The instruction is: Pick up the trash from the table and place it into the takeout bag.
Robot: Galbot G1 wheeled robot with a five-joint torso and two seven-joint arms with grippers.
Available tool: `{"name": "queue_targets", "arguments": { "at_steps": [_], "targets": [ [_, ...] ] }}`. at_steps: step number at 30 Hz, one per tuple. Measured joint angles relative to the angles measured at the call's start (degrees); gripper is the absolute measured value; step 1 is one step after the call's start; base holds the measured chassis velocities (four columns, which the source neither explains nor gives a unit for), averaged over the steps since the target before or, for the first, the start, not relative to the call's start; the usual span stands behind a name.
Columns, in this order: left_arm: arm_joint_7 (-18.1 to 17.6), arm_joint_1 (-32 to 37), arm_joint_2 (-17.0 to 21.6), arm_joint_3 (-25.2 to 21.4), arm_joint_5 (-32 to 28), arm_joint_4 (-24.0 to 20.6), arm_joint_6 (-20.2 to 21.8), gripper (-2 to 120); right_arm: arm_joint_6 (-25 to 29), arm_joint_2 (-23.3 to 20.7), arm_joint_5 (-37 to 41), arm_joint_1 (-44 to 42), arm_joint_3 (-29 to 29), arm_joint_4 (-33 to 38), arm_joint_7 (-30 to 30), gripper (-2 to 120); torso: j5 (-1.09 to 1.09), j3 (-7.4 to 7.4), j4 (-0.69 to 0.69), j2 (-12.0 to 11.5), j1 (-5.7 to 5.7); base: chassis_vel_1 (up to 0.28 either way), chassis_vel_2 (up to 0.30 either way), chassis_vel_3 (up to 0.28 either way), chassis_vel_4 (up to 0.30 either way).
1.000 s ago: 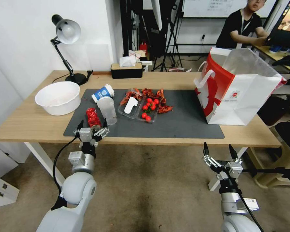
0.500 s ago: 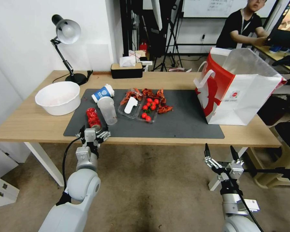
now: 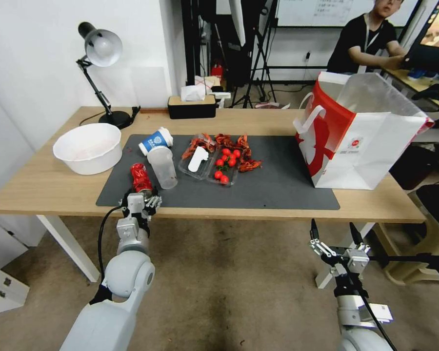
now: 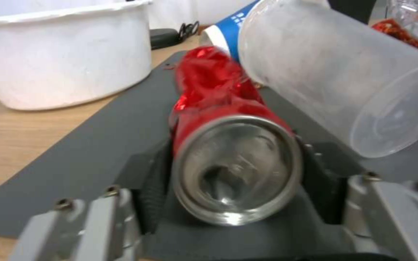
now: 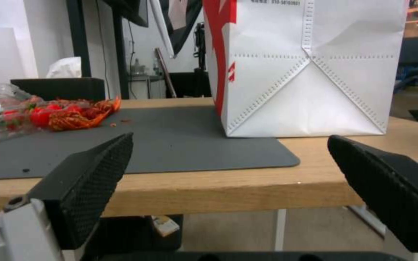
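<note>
the crushed red drink can [image 3: 140,178] lies on its side at the near left corner of the dark grey mat [image 3: 278,185], its open end pointing at the counter [image 3: 44,187] edge, which is why the left gripper [image 3: 141,201] comes in low and level from the front rather than from above; in the left wrist view the can [image 4: 228,152] sits between the two black pads, one on each side of its rim, the jaws narrowed to the can's width and apparently touching it, so i judge the grasp as made or just closing; the can rests on the mat, not yet lifted; the clear plastic cup [image 3: 163,167] lies tipped just beside the can and seems to touch its far side, with the blue-and-white paper cup [image 3: 156,140] behind it, so a straight pull back or lift looks safer than a sideways sweep; the large white bowl [image 3: 88,147] stands apart on the left; the clear tray [image 3: 209,165] of tomatoes and red shells sits mid-mat; the takeout bag [image 3: 366,131] stands upright and open-mouthed at the right end of the counter, well apart from the can, so the load will need carrying across; the right gripper [image 3: 334,243] hangs below the counter edge near the bag, jaws wide and empty, parked.
</note>
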Motion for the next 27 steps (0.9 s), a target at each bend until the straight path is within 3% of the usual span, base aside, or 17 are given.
{"name": "queue_targets", "arguments": {
  "at_steps": [2, 11, 15, 18, 20, 21, 23, 24, 25, 27],
  "targets": [
    [-0.21, 0.14, 0.10, -0.21, -0.23, 0.05, -0.95, 51, 0.00, -0.02, -0.02, 0.08, -0.05, -0.06, 0.05, 100, 0.00, 0.00, 0.00, 0.00, 0.00, 0.000, 0.000, 0.000, 0.000],
    [-1.42, 0.83, 0.80, -1.49, -1.04, -0.24, -5.32, 51, -0.05, 0.00, -0.02, 0.19, -0.40, -0.16, 0.08, 100, 0.00, 0.00, 0.00, 0.00, 0.00, 0.000, 0.000, 0.000, 0.000],
    [0.81, 1.13, 1.56, -2.49, -1.78, -0.37, -9.17, 51, -0.26, -0.05, -0.02, 0.43, -0.51, -0.06, 0.10, 100, 0.00, 0.00, 0.00, 0.00, 0.00, 0.000, 0.000, 0.000, 0.000],
    [11.07, 1.25, 3.43, -3.99, -2.81, 0.11, -15.97, 51, -0.38, -0.12, 0.00, 0.54, -0.72, 0.06, 0.11, 100, -0.01, 0.00, 0.00, 0.00, 0.00, 0.000, 0.000, 0.000, 0.000],
    [11.07, 1.25, 3.43, -3.99, -2.81, 0.11, -15.97, 51, -0.38, -0.12, 0.00, 0.54, -0.72, 0.06, 0.11, 100, -0.01, 0.00, 0.00, 0.00, 0.00, 0.000, 0.000, 0.000, 0.000],
    [21.81, 0.29, 5.89, -4.50, -5.58, 0.66, -20.94, 51, -0.46, -0.25, 0.05, 0.56, -0.77, 0.16, 0.14, 100, -0.01, 0.00, 0.01, 0.00, 0.00, 0.000, 0.000, 0.000, 0.000],
    [31.68, -1.84, 8.29, -4.52, -7.69, 1.47, -24.96, 51, -0.50, -0.36, 0.13, 0.51, -0.79, 0.28, 0.23, 100, 0.00, 0.00, -0.01, 0.00, 0.00, 0.000, 0.000, 0.000, 0.000],
    [31.68, -1.84, 8.29, -4.52, -7.69, 1.47, -24.96, 51, -0.50, -0.36, 0.13, 0.51, -0.79, 0.28, 0.23, 100, 0.00, 0.00, -0.01, 0.00, 0.00, 0.000, 0.000, 0.000, 0.000],
    [35.49, -3.17, 9.31, -4.45, -8.04, 1.88, -25.94, 51, -0.52, -0.39, 0.15, 0.43, -0.79, 0.36, 0.28, 100, -0.01, 0.00, 0.00, 0.00, 0.00, 0.000, 0.000, 0.000, 0.000],
    [39.69, -5.30, 10.92, -3.93, -8.39, 2.55, -27.30, 51, -0.53, -0.39, 0.16, 0.18, -0.77, 0.61, 0.31, 100, 0.00, 0.00, -0.01, 0.00, 0.00, 0.000, 0.000, 0.000, 0.000]
  ]
}}
